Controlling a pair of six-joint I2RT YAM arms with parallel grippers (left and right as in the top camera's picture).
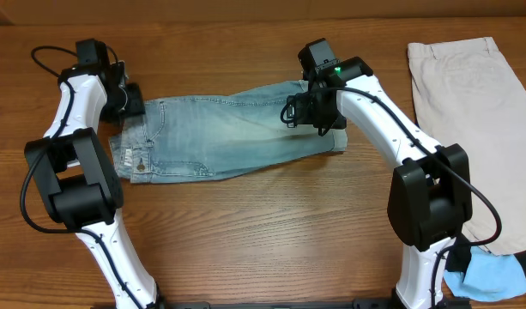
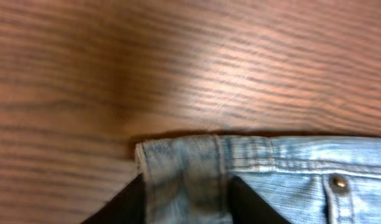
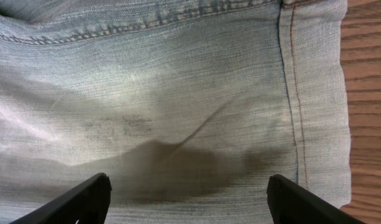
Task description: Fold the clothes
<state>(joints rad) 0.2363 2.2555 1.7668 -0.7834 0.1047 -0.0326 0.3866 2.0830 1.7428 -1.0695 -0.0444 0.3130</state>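
Note:
Faded light-blue denim shorts [image 1: 220, 137] lie flat across the middle of the wooden table, waistband to the left and hem to the right. My left gripper [image 1: 132, 105] is at the far-left waistband corner. In the left wrist view its fingers [image 2: 187, 205] are closing on a strip of the waistband [image 2: 289, 186], near a metal rivet. My right gripper [image 1: 318, 116] is over the hem end. In the right wrist view its fingers [image 3: 187, 199] are spread wide over the denim [image 3: 178, 93], holding nothing.
Beige shorts [image 1: 477, 112] lie flat at the right edge of the table. A pale-blue garment [image 1: 494, 276] and a bit of black cloth [image 1: 458, 257] sit at the front right by the right arm's base. Bare wood [image 1: 263, 232] lies in front of the denim.

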